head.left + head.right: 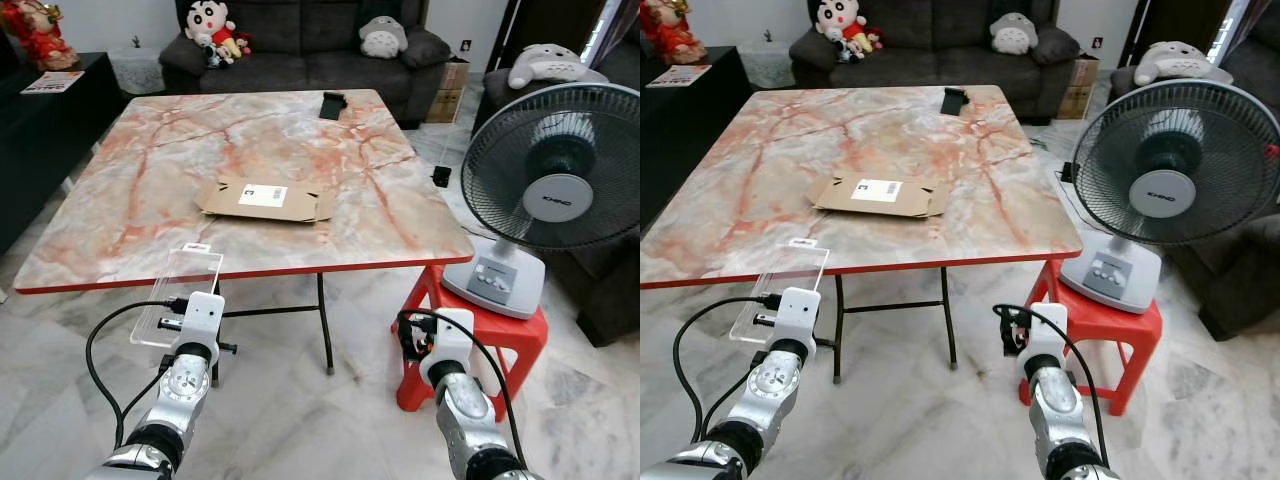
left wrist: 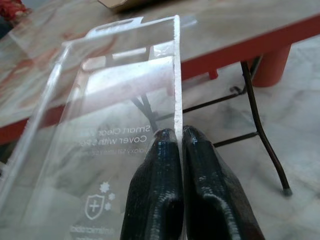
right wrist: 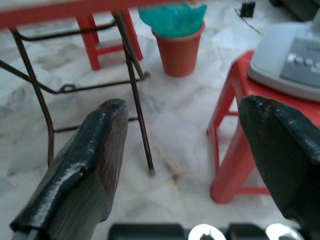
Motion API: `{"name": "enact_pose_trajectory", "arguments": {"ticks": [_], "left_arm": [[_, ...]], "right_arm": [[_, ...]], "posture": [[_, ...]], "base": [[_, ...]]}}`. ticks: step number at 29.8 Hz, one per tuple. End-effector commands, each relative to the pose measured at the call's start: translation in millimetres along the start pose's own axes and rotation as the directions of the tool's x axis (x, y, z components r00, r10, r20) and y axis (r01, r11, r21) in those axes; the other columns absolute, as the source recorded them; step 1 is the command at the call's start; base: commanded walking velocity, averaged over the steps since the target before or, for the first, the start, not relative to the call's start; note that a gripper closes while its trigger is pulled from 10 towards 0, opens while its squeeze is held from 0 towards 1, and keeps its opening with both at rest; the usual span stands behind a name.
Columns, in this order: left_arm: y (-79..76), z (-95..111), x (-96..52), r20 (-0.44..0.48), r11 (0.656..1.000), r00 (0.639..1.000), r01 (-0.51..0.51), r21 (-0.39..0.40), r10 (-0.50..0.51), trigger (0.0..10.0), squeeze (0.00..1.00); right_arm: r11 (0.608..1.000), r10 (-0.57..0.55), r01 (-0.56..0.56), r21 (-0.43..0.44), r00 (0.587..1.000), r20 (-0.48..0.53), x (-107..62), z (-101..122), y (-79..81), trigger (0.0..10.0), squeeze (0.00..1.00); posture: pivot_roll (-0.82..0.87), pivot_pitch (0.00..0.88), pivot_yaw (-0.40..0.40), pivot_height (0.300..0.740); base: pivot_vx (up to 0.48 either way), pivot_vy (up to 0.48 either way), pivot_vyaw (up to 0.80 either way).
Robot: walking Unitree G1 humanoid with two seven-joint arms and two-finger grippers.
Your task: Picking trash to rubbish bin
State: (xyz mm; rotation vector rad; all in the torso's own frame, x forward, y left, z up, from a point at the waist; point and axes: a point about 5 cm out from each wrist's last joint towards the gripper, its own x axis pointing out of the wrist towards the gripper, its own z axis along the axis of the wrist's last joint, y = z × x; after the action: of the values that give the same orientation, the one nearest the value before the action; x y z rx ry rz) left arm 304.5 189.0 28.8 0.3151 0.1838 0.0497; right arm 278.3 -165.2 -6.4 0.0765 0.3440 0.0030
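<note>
**Left jaws clamping clear package, right jaws idling open**

Left gripper (image 2: pixel 179 137) is holding the clear plastic package (image 1: pixel 178 295), jaws pinched together on its edge. Printed text is showing through the plastic just beside the fingertips (image 2: pixel 162 150). The package is extending ahead of the jaws, its far end reaching over the near edge of the desk (image 1: pixel 120 190).

Right gripper (image 3: pixel 182 145) is hanging low with jaws wide apart, gripping nothing. Ahead of those jaws: an orange rubbish bin (image 3: pixel 178 47) with a green liner, sitting on the floor beyond the desk legs. A red stool (image 1: pixel 500 335) is sitting to one side of the right jaws, carrying a desk fan (image 1: pixel 555 170).

Farther ahead of both jaws, a flattened cardboard box (image 1: pixel 265 198) is lying mid-desk, and a small black object (image 1: pixel 332 104) is sitting near the far edge.
</note>
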Motion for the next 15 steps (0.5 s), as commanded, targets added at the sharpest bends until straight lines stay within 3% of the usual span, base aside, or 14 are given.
{"name": "enact_pose_trajectory", "arguments": {"ticks": [1,7,15], "left_arm": [[1.0,-12,-5.6,-0.053,1.0,0.999,0.013,0.023,-0.012,10.0,0.0],[4.4,-28,-15.0,-0.099,0.997,0.995,0.023,0.072,-0.015,10.0,0.0],[-0.8,-19,-10.8,-0.062,0.998,0.998,0.029,0.059,-0.026,10.0,0.0]], "right_arm": [[1.0,-0.008,0.008,-0.013,0.999,-0.034,-1.6,-5,-2.8,10.0,0.0],[1.0,-0.021,0.021,-0.006,0.997,-0.071,-7.9,-17,-6.7,10.0,0.0],[1.0,-0.008,0.008,0.001,0.999,-0.031,-3.0,-7,-3.3,10.0,0.0]], "posture": [[-0.05,0.0,-0.018,0.74],[-0.05,0.0,-0.017,0.74],[-0.04,0.0,-0.018,0.74]], "base": [[0.0,0.0,0.0],[0.0,0.0,0.0],[0.0,0.0,0.0]]}}
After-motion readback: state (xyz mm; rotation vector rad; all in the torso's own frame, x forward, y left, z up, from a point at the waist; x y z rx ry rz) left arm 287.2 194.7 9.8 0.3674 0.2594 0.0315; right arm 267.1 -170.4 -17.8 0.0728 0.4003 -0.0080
